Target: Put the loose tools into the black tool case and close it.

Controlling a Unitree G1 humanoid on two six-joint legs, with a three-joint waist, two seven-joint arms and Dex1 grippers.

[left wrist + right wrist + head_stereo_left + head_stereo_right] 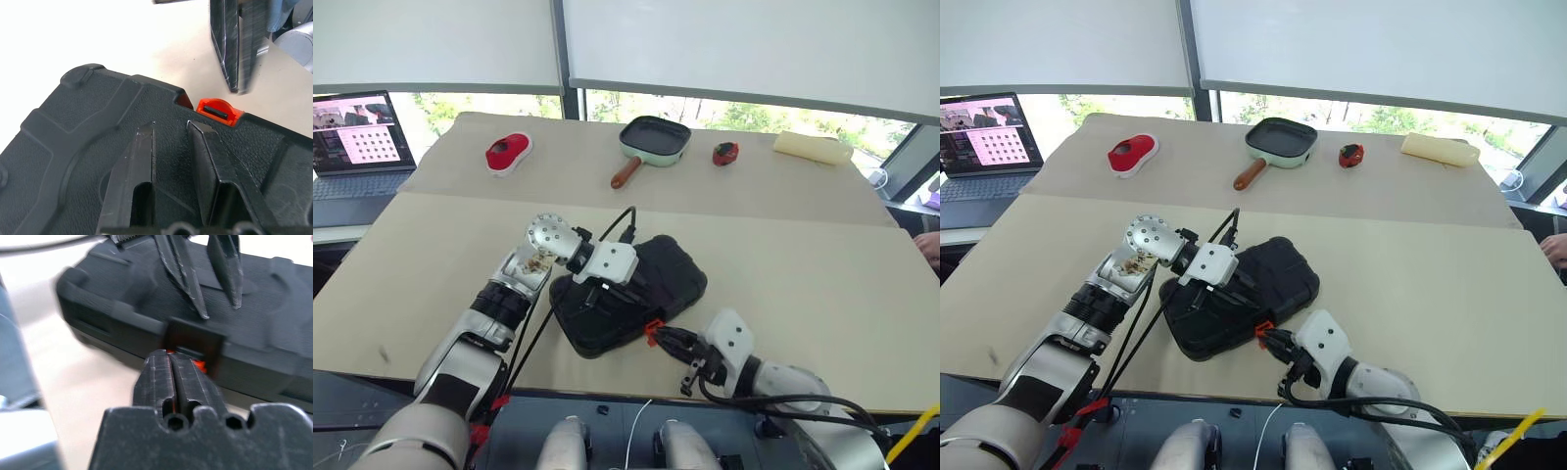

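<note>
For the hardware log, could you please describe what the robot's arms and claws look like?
Both arms are silver-grey with black joint bands and white wrist housings. The left claw and the right claw each have two slim black ribbed fingers. Black cables loop along the left arm; red tape marks its upper part.

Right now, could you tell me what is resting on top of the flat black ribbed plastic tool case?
The left gripper rests on the closed black tool case, fingers slightly apart. The lid hides the contents.

Left hand angled down with fingers slightly parted, right hand low, its fingers pressed together
</note>
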